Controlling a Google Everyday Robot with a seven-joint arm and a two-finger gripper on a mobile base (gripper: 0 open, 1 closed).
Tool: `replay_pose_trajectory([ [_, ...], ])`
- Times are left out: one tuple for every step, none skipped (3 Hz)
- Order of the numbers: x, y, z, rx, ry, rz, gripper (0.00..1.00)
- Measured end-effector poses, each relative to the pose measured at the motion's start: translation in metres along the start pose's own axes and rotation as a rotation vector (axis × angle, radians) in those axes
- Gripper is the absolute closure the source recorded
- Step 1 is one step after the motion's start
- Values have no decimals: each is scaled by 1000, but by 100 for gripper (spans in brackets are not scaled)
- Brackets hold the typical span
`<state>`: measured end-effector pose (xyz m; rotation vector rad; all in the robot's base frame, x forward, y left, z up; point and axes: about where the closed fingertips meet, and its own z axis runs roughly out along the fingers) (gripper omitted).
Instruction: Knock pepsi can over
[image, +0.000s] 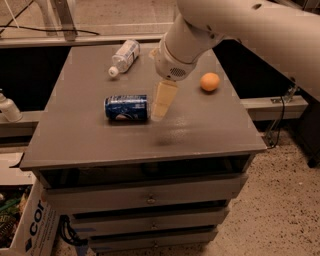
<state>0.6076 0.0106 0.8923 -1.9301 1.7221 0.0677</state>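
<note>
The pepsi can (126, 108), dark blue with a round logo, lies on its side on the grey table top (90, 140), left of centre. My gripper (161, 106) hangs from the white arm just to the can's right, its pale fingertips beside the can's end and a little above the table. A clear plastic bottle (124, 57) with a white cap lies at the back of the table.
An orange (210, 81) sits at the right of the table. The table has drawers (150, 199) below its front edge. A cardboard box (25, 225) stands on the floor at the lower left. A white bottle (9, 107) stands on a ledge at the left.
</note>
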Motion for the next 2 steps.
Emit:
replay_pose_trajectory([
  [37, 2, 8, -16, -79, 30, 0],
  [38, 2, 8, -18, -81, 31, 0],
])
